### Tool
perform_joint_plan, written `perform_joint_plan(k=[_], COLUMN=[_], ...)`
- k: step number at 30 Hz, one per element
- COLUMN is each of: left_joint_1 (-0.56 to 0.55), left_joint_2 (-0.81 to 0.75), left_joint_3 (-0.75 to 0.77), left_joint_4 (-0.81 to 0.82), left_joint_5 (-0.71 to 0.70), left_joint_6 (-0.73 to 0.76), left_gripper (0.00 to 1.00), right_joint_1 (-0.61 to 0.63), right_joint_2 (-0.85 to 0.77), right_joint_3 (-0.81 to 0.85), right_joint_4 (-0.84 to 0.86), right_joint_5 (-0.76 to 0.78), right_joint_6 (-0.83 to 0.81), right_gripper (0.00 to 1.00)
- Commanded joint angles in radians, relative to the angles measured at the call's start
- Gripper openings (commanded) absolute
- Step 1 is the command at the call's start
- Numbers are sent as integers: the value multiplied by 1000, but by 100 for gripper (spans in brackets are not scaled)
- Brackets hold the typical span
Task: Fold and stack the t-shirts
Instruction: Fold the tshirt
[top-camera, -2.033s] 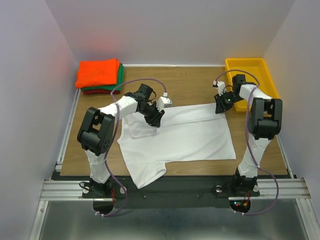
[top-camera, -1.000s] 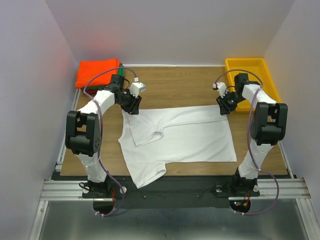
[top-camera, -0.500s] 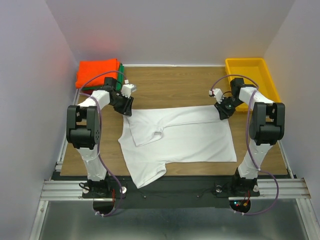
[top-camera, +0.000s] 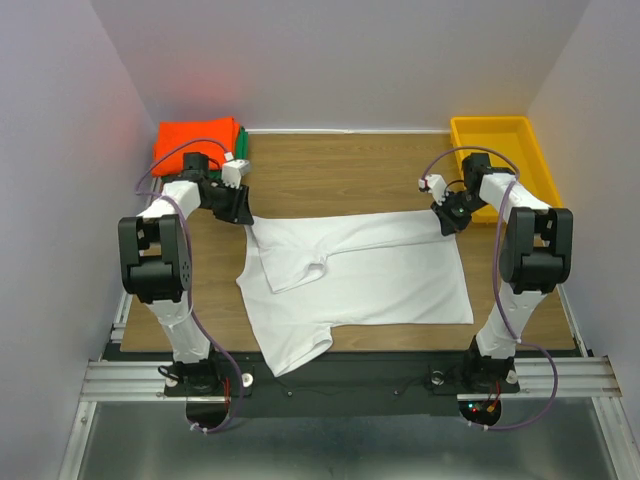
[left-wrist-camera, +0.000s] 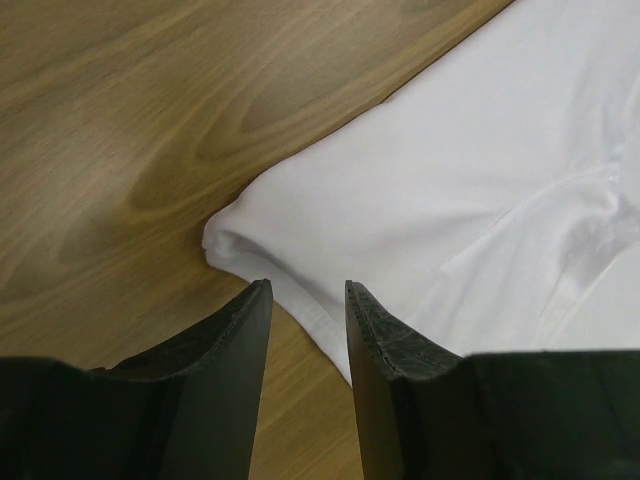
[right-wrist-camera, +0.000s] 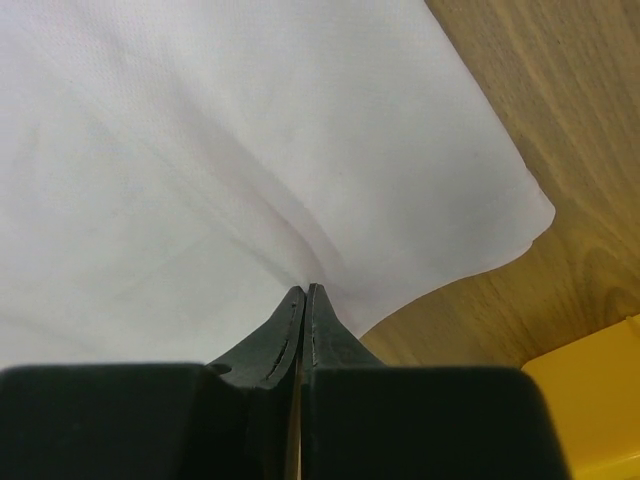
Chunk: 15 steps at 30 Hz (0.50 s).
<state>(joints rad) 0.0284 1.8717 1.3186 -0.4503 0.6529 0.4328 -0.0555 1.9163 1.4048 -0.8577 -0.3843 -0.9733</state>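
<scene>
Clamping far right corner of white t-shirt (top-camera: 370, 270) in right gripper (right-wrist-camera: 303, 298); poising left gripper (left-wrist-camera: 306, 290) at far left corner, jaws apart, probably for two-handed fold.

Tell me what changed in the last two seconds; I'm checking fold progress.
The left gripper swung from the middle of the white t-shirt to its far-left corner, jaws open. The right gripper closed on its far-right corner. Folded stack and yellow tray stayed put.

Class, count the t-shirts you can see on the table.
3: a white t-shirt spread out in the middle; a folded orange t-shirt in the far-left corner; a green t-shirt edge showing beneath it. More may lie hidden underneath.
</scene>
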Motion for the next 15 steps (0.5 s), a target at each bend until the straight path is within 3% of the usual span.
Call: perform_joint_plan(k=[1, 4, 9, 15], left_joint_1=[47, 57, 71, 74], left_joint_2=[-86, -79, -43, 4], left_joint_3=[-22, -48, -93, -116], left_joint_4=[-1, 18, 96, 193], left_joint_5=[137, 177, 273, 281], left_joint_6=[-38, -69, -156, -242], left_gripper=[46, 46, 55, 61], right_joint_1=[5, 5, 5, 5], right_joint_2=[-43, -39, -34, -36], right_joint_3=[14, 14, 19, 16], right_joint_4=[-4, -3, -4, -4], right_joint_5=[-10, -13, -10, -10], right_joint_6=[-11, -8, -4, 1], right_gripper=[1, 1, 1, 1])
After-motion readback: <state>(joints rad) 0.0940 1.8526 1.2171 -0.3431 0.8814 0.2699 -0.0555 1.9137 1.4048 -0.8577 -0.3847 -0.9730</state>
